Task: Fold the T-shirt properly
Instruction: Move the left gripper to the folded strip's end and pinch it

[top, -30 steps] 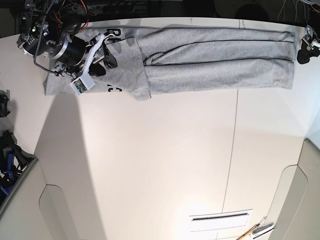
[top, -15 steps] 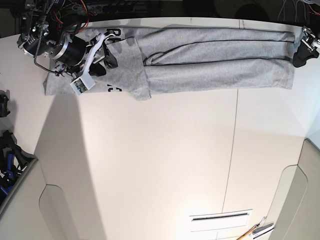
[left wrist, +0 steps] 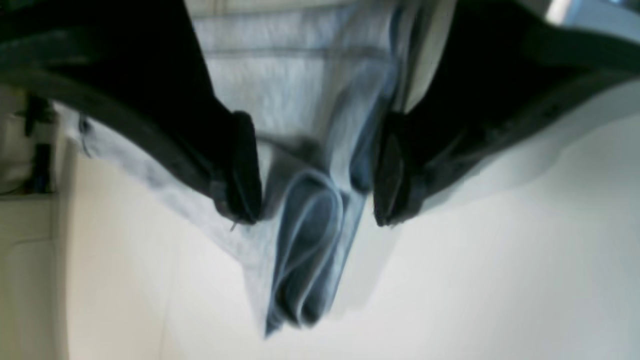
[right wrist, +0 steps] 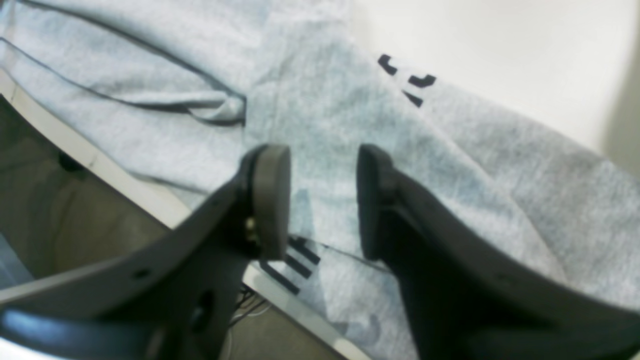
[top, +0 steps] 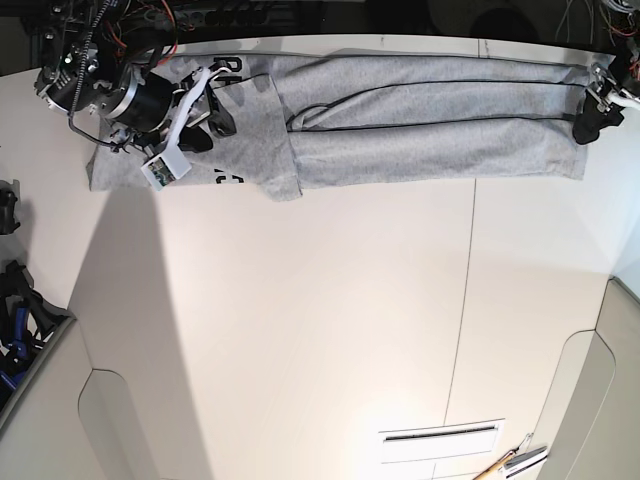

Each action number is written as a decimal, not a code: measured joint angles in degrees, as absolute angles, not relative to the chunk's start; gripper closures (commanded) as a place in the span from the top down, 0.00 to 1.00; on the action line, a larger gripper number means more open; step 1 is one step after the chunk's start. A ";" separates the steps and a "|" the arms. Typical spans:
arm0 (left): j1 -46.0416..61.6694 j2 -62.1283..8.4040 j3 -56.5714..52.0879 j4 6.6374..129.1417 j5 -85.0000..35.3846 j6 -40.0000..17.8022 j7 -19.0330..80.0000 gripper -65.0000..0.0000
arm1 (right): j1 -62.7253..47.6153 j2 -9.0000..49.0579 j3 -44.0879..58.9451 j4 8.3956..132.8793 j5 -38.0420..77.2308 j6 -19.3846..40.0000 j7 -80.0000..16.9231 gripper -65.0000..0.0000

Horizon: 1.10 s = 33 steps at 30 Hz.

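Observation:
The grey T-shirt lies folded into a long strip along the far edge of the white table, with black letters showing at its left end. My right gripper hovers over that lettered end. In the right wrist view it is open, with flat grey cloth seen through the gap. My left gripper is at the strip's right end. In the left wrist view it is open wide, a bunched fold of the shirt lying between the fingers without touching them.
The table's far edge runs just beyond the shirt, with a drop behind it. A slot plate and a tool lie at the front right. Dark gear stands off the table's left side.
My left gripper has moved inward from beside the table's right corner onto the right end of the shirt. The right arm and the shirt have stayed put.

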State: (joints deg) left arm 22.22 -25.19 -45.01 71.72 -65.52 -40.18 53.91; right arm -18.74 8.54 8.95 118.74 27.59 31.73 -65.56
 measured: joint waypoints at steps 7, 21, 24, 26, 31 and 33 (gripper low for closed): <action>22.22 -23.90 -45.08 71.79 -65.65 -40.18 54.02 0.61 | -18.72 8.56 8.95 118.72 27.59 31.70 -65.56 0.34; 22.24 -21.91 -44.84 71.83 -72.55 -40.36 59.40 0.49 | -18.72 8.54 8.95 118.74 27.59 31.73 -65.19 0.34; 22.31 -21.78 -44.62 71.81 -73.06 -39.97 60.45 0.18 | -18.72 8.56 8.95 118.74 27.59 31.73 -65.17 0.34; 22.37 -21.80 -44.62 71.81 -74.08 -39.92 60.69 0.03 | -18.72 8.56 8.95 118.72 27.59 31.73 -65.19 0.34; 22.57 -21.58 -44.56 72.86 -79.90 -39.44 62.85 0.00 | -18.72 8.56 8.95 118.72 27.57 31.73 -65.19 0.34; 22.83 -21.54 -44.51 74.96 -83.44 -39.46 65.65 0.00 | -18.72 8.54 8.95 118.74 26.65 31.70 -65.17 0.34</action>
